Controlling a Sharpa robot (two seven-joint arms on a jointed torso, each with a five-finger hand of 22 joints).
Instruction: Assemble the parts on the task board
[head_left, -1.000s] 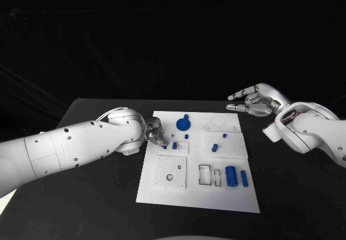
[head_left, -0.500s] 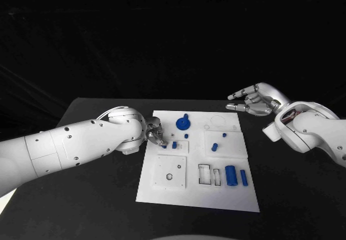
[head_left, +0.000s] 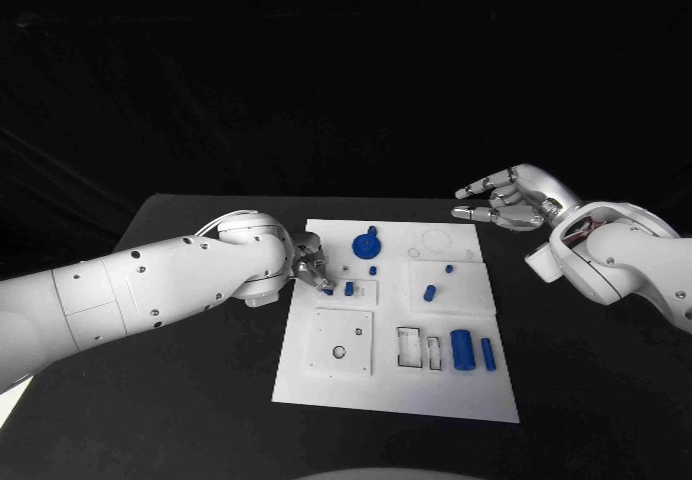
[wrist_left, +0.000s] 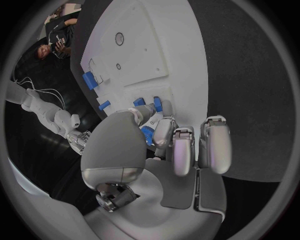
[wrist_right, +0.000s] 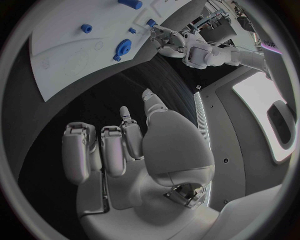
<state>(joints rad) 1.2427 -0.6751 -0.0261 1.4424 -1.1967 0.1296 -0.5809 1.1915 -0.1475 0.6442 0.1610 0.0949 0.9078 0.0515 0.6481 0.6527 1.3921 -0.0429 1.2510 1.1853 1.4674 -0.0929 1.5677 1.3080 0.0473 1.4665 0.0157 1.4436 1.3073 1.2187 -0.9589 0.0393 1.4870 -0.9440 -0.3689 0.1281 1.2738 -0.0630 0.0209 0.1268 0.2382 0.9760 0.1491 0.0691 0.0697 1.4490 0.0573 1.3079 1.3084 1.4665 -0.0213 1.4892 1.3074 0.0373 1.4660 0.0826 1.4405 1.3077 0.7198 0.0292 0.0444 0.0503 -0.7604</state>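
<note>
At the white board's (head_left: 397, 330) left edge, the left hand (head_left: 309, 264) seemingly pinches a small blue peg (head_left: 330, 292); upper right, off-board, the right hand (head_left: 508, 200) hovers released over bare table (head_left: 173, 400).

Right hand (wrist_right: 134, 150), fingers apart, hovers beside the task board (wrist_right: 69, 45).

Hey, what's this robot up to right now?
It is assembling small blue parts on a white task board. Its left hand is down at the board's left side, fingers at two small blue pegs in a rectangular block; whether it grips one is unclear. The right hand hovers off the board's far right corner, holding nothing. A blue gear and larger blue pieces lie untouched.
</note>
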